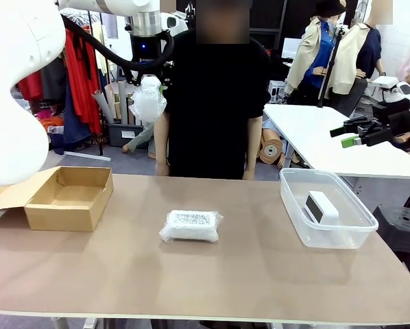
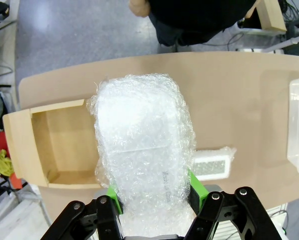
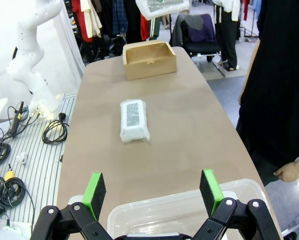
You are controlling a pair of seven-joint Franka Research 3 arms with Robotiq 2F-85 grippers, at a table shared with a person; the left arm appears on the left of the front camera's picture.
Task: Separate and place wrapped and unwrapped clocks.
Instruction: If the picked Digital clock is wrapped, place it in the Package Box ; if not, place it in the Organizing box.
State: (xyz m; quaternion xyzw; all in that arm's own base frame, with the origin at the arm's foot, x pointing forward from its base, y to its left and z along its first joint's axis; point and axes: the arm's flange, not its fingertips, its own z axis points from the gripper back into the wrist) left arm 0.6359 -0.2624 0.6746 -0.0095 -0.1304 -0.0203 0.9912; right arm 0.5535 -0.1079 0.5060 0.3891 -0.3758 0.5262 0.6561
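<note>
High above the table's back left, my left gripper [image 1: 149, 88] is shut on a rounded bubble-wrapped clock [image 1: 149, 101]. That wrapped clock [image 2: 142, 150] sits between the green pads [image 2: 195, 190] in the left wrist view, hanging to the right of the cardboard box [image 2: 59, 145]. A flat wrapped clock with a speckled label [image 1: 190, 225] lies mid-table and appears again as the flat wrapped clock [image 3: 134, 120]. The bare white clock with a dark face [image 1: 320, 206] lies in the clear plastic tub [image 1: 328, 236]. My right gripper [image 3: 152, 190] is open above the tub's rim [image 3: 189, 205]; it appears as the right gripper [image 1: 349, 136] at the far right.
An open cardboard box [image 1: 69, 197] stands at the table's left. A person in black [image 1: 215, 96] stands at the far edge, a hand [image 3: 289, 172] hanging near the tub. Cables [image 3: 9, 150] lie on the floor beside the table.
</note>
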